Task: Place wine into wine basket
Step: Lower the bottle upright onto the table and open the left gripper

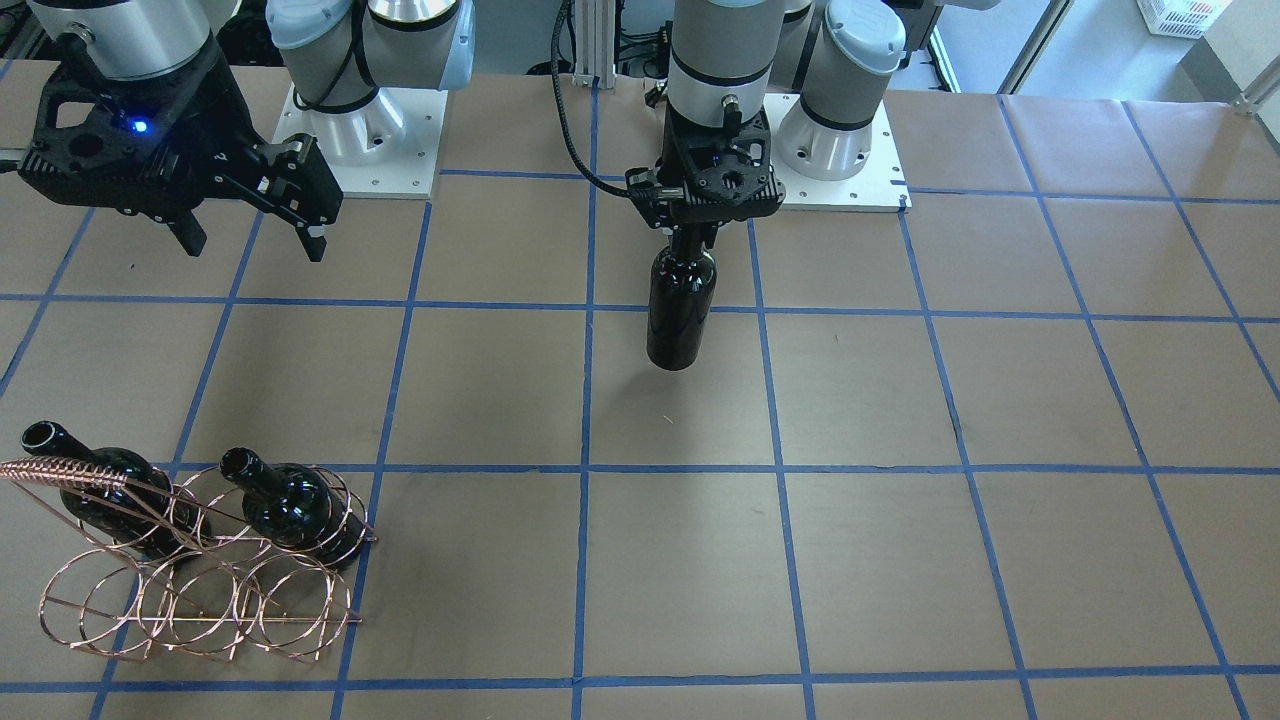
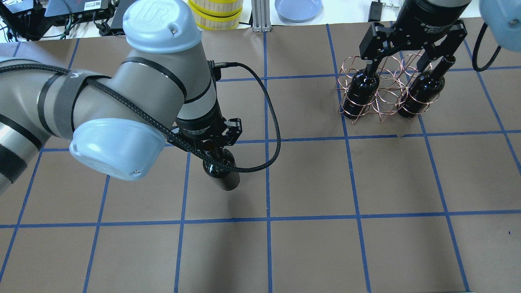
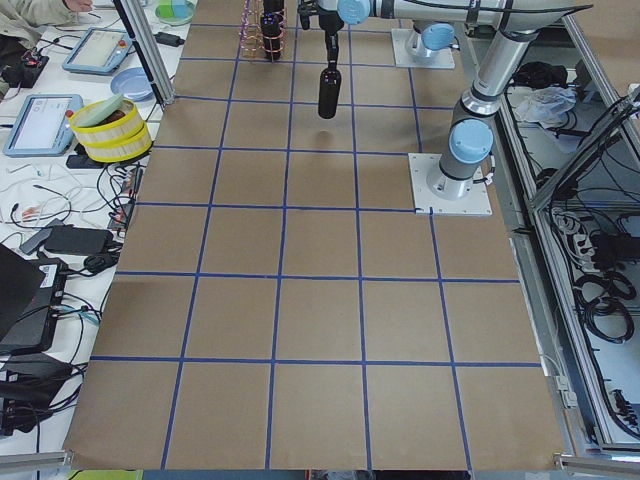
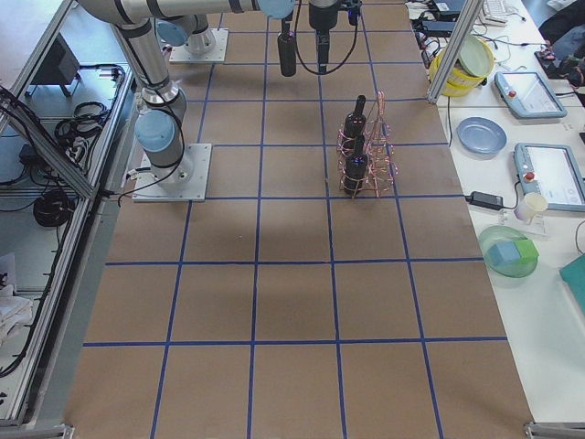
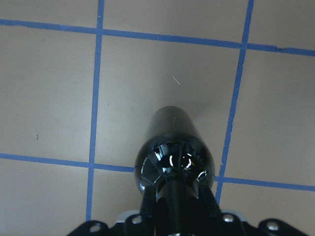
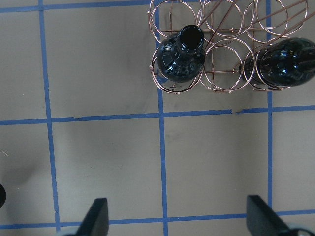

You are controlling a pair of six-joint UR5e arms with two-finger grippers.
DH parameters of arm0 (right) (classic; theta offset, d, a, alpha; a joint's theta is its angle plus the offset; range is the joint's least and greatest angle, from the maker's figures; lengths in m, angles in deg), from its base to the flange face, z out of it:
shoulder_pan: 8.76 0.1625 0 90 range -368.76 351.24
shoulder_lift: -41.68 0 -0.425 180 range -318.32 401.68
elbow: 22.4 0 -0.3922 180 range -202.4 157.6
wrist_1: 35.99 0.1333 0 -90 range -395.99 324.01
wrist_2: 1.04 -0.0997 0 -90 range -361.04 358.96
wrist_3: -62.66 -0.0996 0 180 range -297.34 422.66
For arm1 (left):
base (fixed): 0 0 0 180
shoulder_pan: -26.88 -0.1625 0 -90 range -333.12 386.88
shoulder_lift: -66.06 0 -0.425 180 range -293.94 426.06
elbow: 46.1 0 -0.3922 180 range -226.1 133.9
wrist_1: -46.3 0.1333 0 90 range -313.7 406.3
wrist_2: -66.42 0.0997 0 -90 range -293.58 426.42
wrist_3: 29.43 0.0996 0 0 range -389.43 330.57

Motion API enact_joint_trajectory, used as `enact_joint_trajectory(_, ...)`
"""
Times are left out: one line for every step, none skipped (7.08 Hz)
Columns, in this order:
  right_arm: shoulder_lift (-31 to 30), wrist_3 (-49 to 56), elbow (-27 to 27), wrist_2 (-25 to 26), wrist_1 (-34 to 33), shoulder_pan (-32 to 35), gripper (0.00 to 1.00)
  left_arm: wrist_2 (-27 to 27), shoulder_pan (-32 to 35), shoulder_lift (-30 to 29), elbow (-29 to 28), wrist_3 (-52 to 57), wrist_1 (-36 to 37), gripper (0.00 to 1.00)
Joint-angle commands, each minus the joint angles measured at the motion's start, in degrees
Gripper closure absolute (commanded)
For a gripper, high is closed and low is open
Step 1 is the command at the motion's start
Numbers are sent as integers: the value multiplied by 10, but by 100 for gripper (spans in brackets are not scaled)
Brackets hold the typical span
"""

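Our left fingers (image 5: pixel 211 206) clamp the wine (image 1: pixel 681 310) by the neck, upright over the bench (image 1: pixel 1000 400). We should carry it high past our right fingers (image 1: pixel 315 235), spread wide and empty, then lower it plumb into the distant basket (image 1: pixel 200 600), its middle ring free

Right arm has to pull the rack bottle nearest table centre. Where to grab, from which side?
Take that wine bottle by its neck, with the right gripper coming straight down from above. It stands upright, and wire rings of the wine basket surround its body, leaving only neck and shoulder clear.
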Motion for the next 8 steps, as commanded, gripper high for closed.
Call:
enact_joint_trajectory(0, 0, 0, 0, 0, 0, 0, -1, 2, 7, 30, 15, 25, 100)
enact_joint_trajectory(0, 0, 0, 0, 0, 0, 0, -2, 0, 7, 33, 18, 21, 100)
enact_joint_trajectory(0, 0, 0, 0, 0, 0, 0, -3, -1, 7, 42, 19, 20, 100)
enact_joint_trajectory(0, 0, 0, 0, 0, 0, 0, 2, -2, 7, 43, 23, 12, 100)
enact_joint_trajectory(0, 0, 0, 0, 0, 0, 0, -1, -2, 8, 42, 25, -13, 100)
enact_joint_trajectory(0, 1, 0, 0, 0, 0, 0, -4, -4, 7, 42, 25, -16, 100)
enact_joint_trajectory(0, 0, 0, 0, 0, 0, 0, -1, -11, 7, 43, 33, -16, 100)
enact_joint_trajectory(0, 0, 0, 0, 0, 0, 0, -4, -25, 7, 45, 53, -16, 100)
